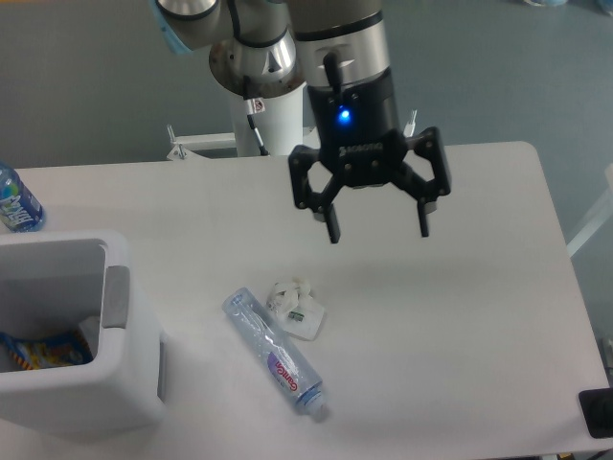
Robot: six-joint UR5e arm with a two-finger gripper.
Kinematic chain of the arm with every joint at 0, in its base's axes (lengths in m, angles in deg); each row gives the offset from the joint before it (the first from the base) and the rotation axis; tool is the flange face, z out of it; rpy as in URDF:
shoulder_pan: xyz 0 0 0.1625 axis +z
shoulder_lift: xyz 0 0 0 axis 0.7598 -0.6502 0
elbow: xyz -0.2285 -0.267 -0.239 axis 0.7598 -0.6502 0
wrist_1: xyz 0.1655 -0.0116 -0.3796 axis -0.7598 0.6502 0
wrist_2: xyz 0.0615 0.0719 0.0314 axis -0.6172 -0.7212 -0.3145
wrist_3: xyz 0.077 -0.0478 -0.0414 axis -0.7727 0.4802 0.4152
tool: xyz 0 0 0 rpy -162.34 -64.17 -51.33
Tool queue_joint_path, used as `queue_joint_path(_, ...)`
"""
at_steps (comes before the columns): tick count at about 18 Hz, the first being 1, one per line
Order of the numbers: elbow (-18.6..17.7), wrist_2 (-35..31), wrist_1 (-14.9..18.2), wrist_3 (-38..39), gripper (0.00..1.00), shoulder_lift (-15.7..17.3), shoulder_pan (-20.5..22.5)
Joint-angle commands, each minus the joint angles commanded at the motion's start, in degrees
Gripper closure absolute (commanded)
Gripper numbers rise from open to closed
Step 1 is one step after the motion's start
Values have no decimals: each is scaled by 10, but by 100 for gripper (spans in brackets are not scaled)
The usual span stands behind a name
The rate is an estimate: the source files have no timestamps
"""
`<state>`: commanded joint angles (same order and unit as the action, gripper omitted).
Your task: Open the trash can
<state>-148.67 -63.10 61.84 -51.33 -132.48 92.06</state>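
Fingers (332, 228) spread wide on gripper (378, 230), gripping nothing, above table (460, 287). Trash can (72, 340) at left edge, top open, well apart. Between them, plastic bottle (275, 356) beside crumpled wrapper (297, 307).

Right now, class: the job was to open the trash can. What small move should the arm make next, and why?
Probably none beyond retreating and stopping. The trash can already stands open, with colourful wrappers visible inside, and the gripper hangs open and empty above the table, well right of the can, so I judge the task done.
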Motion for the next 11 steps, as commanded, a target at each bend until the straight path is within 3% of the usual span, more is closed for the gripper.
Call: queue_joint_path(11,-9,-21,60,-133,0,18,41)
